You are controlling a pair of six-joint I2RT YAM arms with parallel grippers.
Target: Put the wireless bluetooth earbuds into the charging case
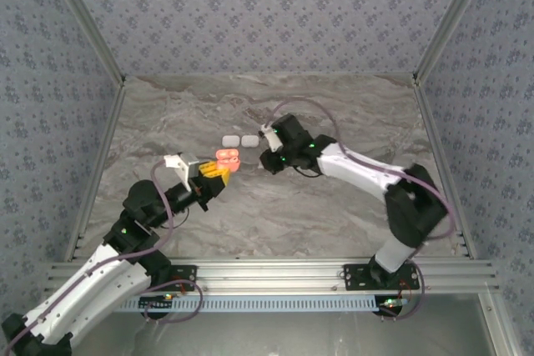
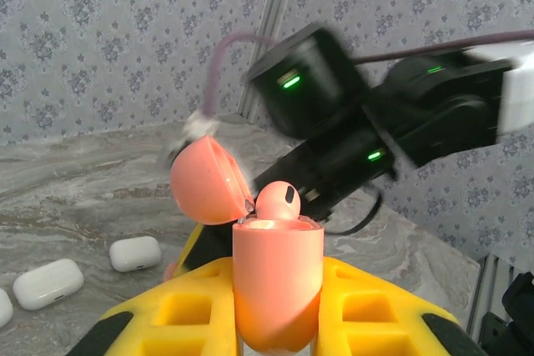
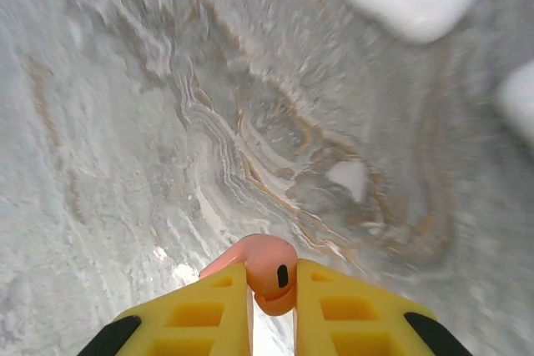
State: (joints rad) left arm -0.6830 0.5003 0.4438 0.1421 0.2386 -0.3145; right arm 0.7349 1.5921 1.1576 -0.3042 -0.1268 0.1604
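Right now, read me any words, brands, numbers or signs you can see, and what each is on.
None can be read. The coral charging case, the coral earbud in the right gripper and the white cases on the table show no lettering; the earbud has only a dark oval spot.

coral earbud (image 3: 265,277) pinched between yellow fingers (image 3: 200,314), marble table (image 3: 150,122)

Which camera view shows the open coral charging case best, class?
The left wrist view: the coral case stands close and upright in the left gripper, lid open, one earbud sitting in it. The top external view shows it small, from above. The right wrist view faces the table, with a second earbud in the right gripper.
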